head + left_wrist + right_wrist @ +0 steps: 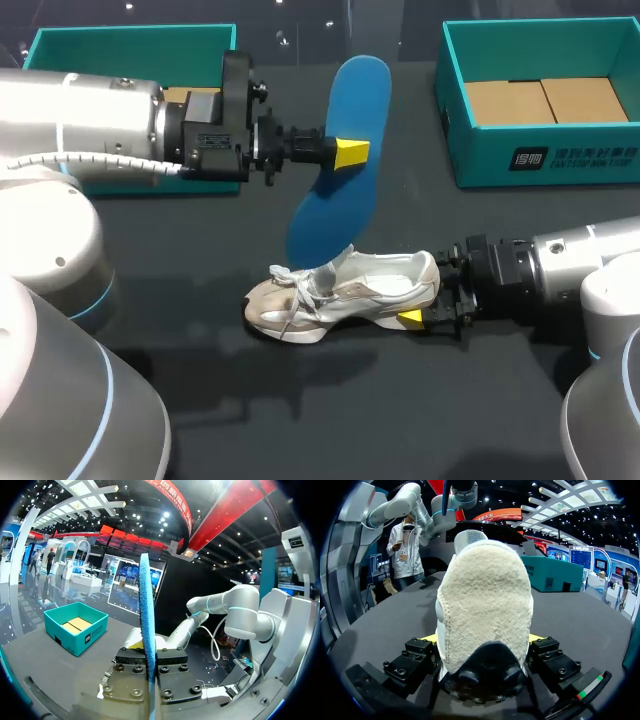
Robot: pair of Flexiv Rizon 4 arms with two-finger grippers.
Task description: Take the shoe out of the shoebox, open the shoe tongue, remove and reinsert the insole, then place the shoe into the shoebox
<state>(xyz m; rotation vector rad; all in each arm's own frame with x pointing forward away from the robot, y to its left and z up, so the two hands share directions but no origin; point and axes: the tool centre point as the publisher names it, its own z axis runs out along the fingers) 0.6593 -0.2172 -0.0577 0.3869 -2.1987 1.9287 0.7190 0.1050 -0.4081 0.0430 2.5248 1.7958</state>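
Two sets of jaws share the job: left jaws pinch the blue insole [348, 105] edgewise, held high at upper centre. Right jaws clamp the shoe [350, 290] by its heel at lower centre on the counter [300, 410], apparently steadying it for reinsertion.

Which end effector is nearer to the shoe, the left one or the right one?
Right. The right end effector grips the shoe at its heel. The left end effector is higher up above the table, holding the blue insole.
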